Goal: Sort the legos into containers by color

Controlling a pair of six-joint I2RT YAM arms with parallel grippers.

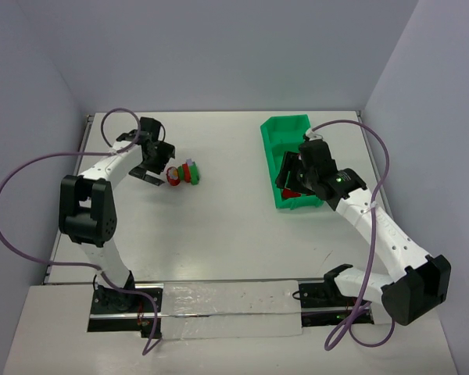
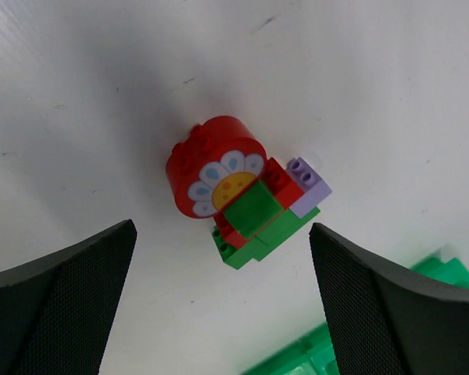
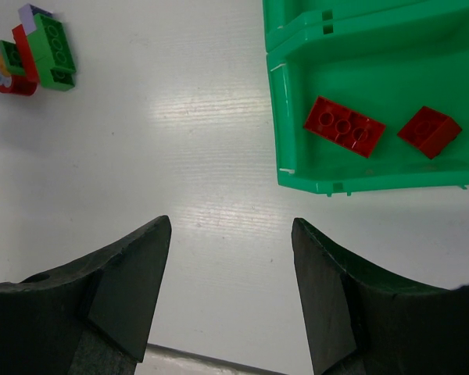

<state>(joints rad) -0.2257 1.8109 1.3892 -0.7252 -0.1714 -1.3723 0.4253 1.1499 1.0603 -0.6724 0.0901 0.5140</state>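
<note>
Legos are seen clumped on the tabletop just ahead of the left jaws, spread wide and empty; the right jaws, also apart and empty, are held by the tray, two red bricks inside; a pick is judged in hand; next, they must be straddled squarely and closed on.

Upper right: the green tray, one compartment holding a wide red brick and a smaller red brick, lying apart. Upper left: a cluster of red, green and purple bricks on the white bench. Bottom edge: the right pincer, fingers spread, nothing between them.
</note>
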